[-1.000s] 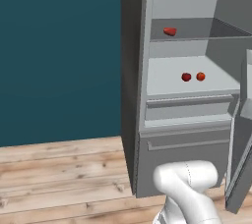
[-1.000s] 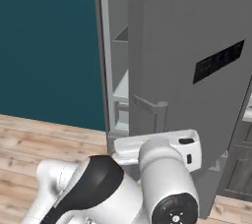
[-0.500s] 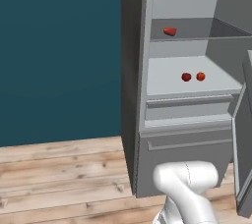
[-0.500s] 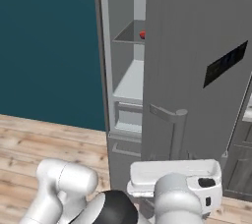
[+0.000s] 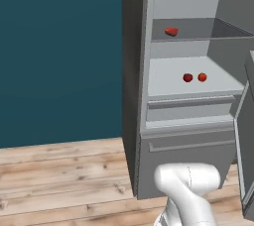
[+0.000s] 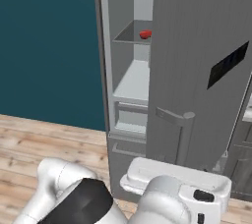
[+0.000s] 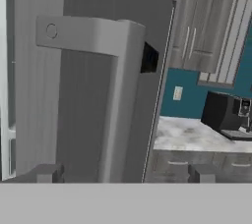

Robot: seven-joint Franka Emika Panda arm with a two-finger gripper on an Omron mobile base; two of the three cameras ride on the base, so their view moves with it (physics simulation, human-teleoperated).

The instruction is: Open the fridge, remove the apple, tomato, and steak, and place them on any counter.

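The fridge (image 5: 149, 121) stands open, its door (image 6: 197, 46) swung out with the black panel (image 6: 228, 63) facing me. The steak (image 5: 171, 31), also seen as the steak (image 6: 145, 34), lies on the upper shelf. On the shelf below sit a dark red apple (image 5: 187, 77) and an orange-red tomato (image 5: 202, 77) side by side. My gripper (image 7: 125, 174) is open, fingertips (image 7: 47, 173) wide apart, with the door handle (image 7: 120, 100) standing between them. The marbled counter (image 7: 192, 137) lies beyond the door's edge.
The door's edge (image 5: 243, 160) hangs at the right of the left base view. A black appliance (image 7: 221, 112) sits on the counter, with grey cabinets (image 7: 197, 26) above. The wooden floor (image 5: 59, 175) spreads left of the fridge before a teal wall (image 5: 59, 56).
The fridge door has swung wider, so more of the shelves shows in the right base view. My hand has moved lower and to the right with the door handle.
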